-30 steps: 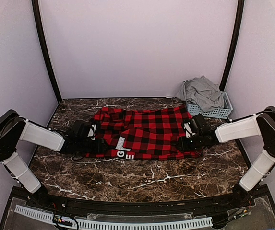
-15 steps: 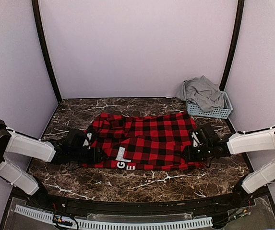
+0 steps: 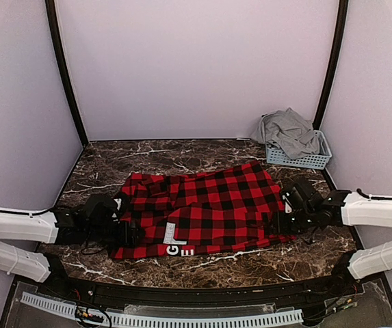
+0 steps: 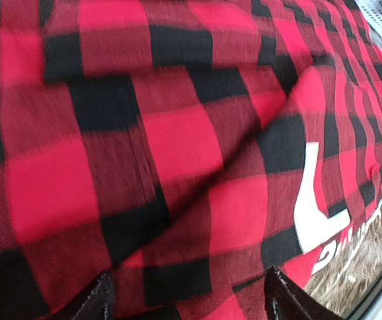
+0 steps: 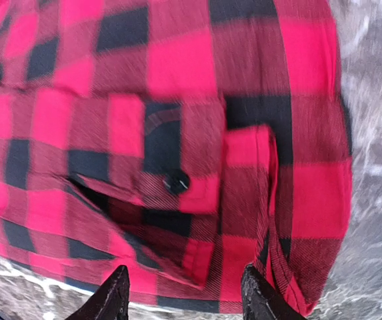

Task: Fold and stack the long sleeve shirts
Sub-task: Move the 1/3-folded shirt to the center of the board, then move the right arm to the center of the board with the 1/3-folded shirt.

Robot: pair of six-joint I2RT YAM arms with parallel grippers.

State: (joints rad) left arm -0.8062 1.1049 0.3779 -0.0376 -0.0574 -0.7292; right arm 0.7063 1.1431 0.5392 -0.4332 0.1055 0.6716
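The dark marble table (image 3: pixel 202 263) carries everything. Across its middle lies the red-and-black checked shirt (image 3: pixel 209 205), doubled into a wide, slightly skewed band, with its near edge close to the front of the table. That probably puts it where both arms can make the next fold.

The left arm (image 3: pixel 18 225) and right arm (image 3: pixel 380 208) reach in low from either side, one at each end of the band. That suits keeping the cloth taut and square while it is handled.

In the far right corner a pale blue basket (image 3: pixel 305 161) holds the grey shirt (image 3: pixel 288 131), heaped and unfolded, well apart from the checked one. It waits its turn and blocks nothing, though it sits just beyond the right arm's elbow room.

The left fingers (image 4: pixel 101 300) stand spread wide, with cloth running flat between them. They look to be letting go rather than pinching. The right fingers (image 5: pixel 114 297) are also apart, straddling the folded hem. I cannot tell whether they clamp that thickness or merely bracket it.

White block letters (image 3: pixel 175 236) show near the left front corner. A dark button (image 5: pixel 176 181) on a flap faces up at the right end, and the layers there are rumpled and may need smoothing.
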